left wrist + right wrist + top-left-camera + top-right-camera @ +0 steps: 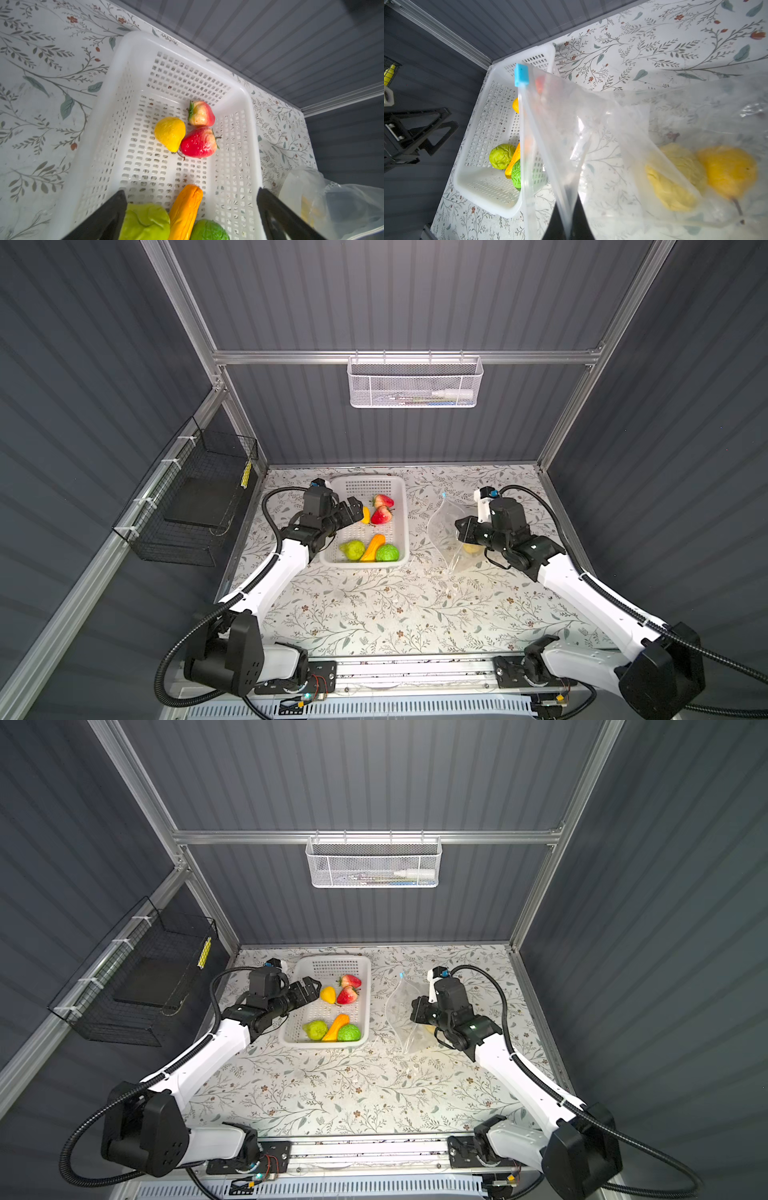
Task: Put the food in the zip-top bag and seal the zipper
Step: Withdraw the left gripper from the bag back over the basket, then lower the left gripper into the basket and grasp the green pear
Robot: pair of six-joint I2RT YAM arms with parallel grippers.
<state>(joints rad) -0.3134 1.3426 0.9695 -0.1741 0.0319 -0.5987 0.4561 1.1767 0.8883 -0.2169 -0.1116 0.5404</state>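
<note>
The left gripper hung over the left side of the white basket with its jaws spread wide and nothing between them. In the left wrist view its two black fingers stood far apart and touched no fruit.

Six pieces of food lay in the basket. Toward the far end were two strawberries and a yellow lemon. At the near end a green pear, an orange gourd and a round green fruit sat side by side.

The right gripper was pressed together, pinching one clear wall of the zip-top bag near its mouth. The bag rested on the counter just to the right of the basket. Its zipper ran along the edge facing the basket, with the light-blue slider at the far end. Two yellow pieces showed blurred through the plastic inside the bag.
</note>
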